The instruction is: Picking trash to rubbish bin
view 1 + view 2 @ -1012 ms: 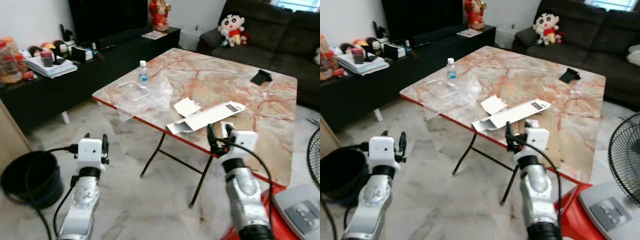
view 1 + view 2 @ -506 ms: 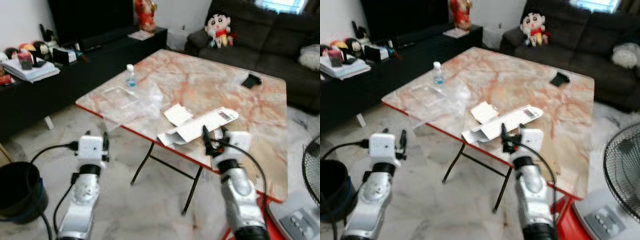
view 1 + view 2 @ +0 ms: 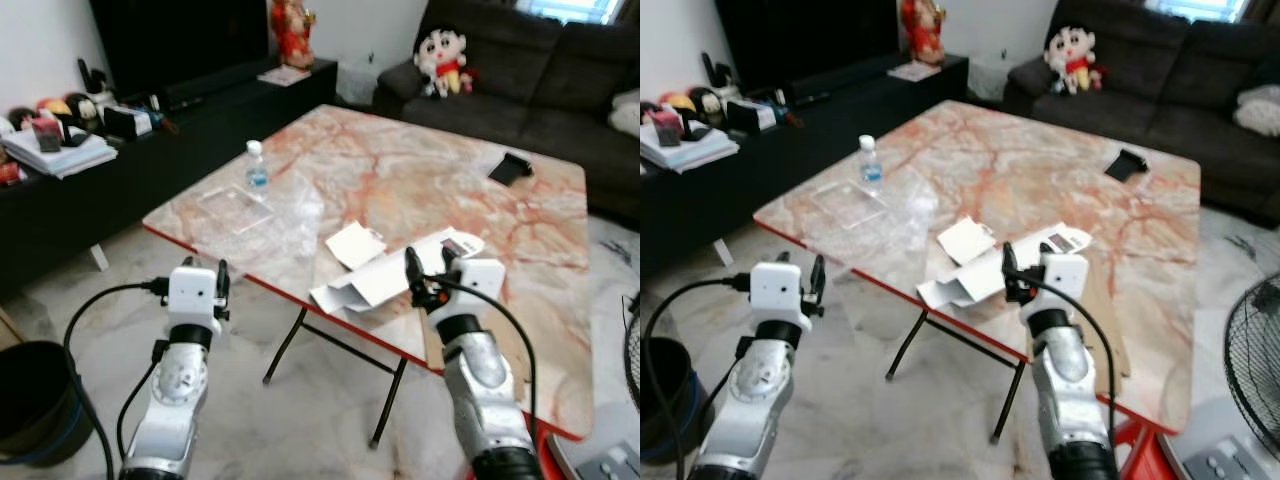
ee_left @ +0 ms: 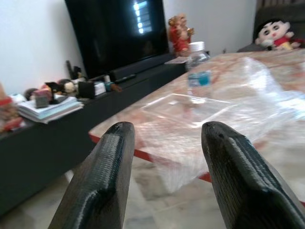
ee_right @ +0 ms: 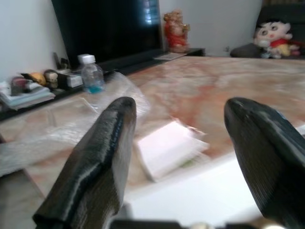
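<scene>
- Since the earlier frames the camera has shifted: the rubbish bin (image 3: 25,400) now sits at the lower left edge, the marble-patterned desk (image 3: 400,170) lies more central, and the right gripper (image 3: 428,268) has come in over the desk's near red edge.
- Left eye view: the right gripper's fingers stand apart just above the white flattened carton (image 3: 385,275), not touching it as far as can be told.
- Left eye view: the left gripper (image 3: 205,285) hovers over the floor in front of the desk's left corner, close to the plastic bag.
- Right eye view: the clear plastic bag (image 3: 885,215) lies at the desk's left end, a water bottle (image 3: 871,166) upright just behind it; a white paper piece (image 3: 966,240) lies beside the carton.
- Right eye view: a black object (image 3: 1123,163) rests near the far edge; a plush doll (image 3: 1072,60) sits on the sofa (image 3: 1180,90).
- Left wrist view: left fingers (image 4: 102,181) are apart, the plastic bag and bottle ahead.
- Right wrist view: right fingers (image 5: 97,162) are spread, the paper piece between them on the desk.
</scene>
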You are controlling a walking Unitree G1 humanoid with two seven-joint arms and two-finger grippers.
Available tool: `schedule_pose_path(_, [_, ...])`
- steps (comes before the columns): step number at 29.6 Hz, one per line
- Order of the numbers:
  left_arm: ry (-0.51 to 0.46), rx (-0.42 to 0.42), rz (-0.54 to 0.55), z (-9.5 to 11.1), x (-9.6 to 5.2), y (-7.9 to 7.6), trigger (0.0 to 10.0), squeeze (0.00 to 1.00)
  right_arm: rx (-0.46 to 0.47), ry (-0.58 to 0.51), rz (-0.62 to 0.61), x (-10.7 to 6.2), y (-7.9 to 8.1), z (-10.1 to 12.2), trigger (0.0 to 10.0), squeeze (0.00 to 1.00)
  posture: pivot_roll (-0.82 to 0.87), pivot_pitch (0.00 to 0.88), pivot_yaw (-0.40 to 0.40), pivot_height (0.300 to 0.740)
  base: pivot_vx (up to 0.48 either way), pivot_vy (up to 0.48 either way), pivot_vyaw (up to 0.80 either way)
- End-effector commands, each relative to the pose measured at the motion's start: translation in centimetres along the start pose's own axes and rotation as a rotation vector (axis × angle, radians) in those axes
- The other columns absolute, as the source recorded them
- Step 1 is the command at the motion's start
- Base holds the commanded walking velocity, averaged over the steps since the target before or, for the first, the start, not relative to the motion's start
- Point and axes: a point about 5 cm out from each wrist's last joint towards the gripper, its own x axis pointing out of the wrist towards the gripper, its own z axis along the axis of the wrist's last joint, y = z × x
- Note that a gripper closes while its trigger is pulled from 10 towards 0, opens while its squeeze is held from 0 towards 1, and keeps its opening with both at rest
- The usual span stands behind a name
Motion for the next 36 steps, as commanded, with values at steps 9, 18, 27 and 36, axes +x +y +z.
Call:
schedule_pose_path(9, [-0.008, -0.011, -0.033, 0.4, 0.2, -0.8, 10.0, 0.00, -0.019, -0.005, -0.026, 0.0, -1.1, 0.4, 10.0, 0.00, -0.06, 0.000, -0.052, 0.740, 0.351, 0.000, -0.44])
schedule_pose_path(18, [-0.009, -0.014, -0.043, 0.4, 0.2, -1.0, 10.0, 0.00, -0.005, 0.003, -0.022, 0.0, -0.8, 0.2, 10.0, 0.00, -0.05, 0.000, -0.055, 0.740, 0.350, 0.000, 0.00])
schedule_pose_path(27, [-0.034, -0.010, -0.121, 1.0, 0.2, -2.1, 10.0, 0.00, -0.010, 0.010, -0.026, 0.1, -0.8, 0.3, 10.0, 0.00, -0.05, 0.000, -0.055, 0.740, 0.000, 0.000, 0.00])
schedule_pose_path(36, [-0.018, -0.015, -0.159, 0.9, 0.2, -2.4, 10.0, 0.00, -0.006, 0.026, -0.017, 0.2, -0.7, 0.3, 10.0, 1.00, -0.05, 0.000, -0.054, 0.740, 0.000, 0.000, 0.00])
